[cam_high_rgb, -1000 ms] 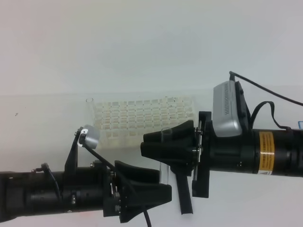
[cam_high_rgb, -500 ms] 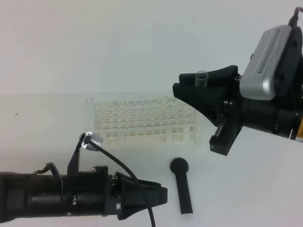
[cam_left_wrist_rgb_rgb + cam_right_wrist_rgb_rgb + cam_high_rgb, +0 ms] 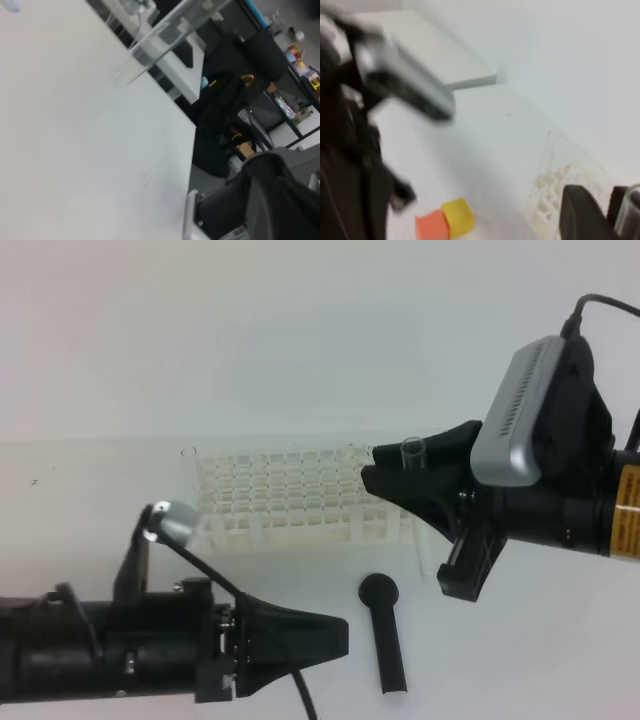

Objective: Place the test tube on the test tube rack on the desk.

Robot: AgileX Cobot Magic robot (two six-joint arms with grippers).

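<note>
The test tube is a clear glass tube held nearly upright in my right gripper, which is shut on it. Its open rim sticks up above the black fingers and its lower end hangs beside the right end of the test tube rack. The white gridded rack stands on the white desk. In the blurred right wrist view the tube's rim shows beside a black finger, with the rack beyond. My left gripper is low at the front left, shut and empty.
A black round-headed stick lies on the desk in front of the rack's right end. A small clear rim stands at the rack's back left corner. Yellow and orange blocks show in the right wrist view.
My right gripper took the tube from my left gripper, swung up to the right, then came down and left beside the rack's right end. My left gripper's fingers closed together.
</note>
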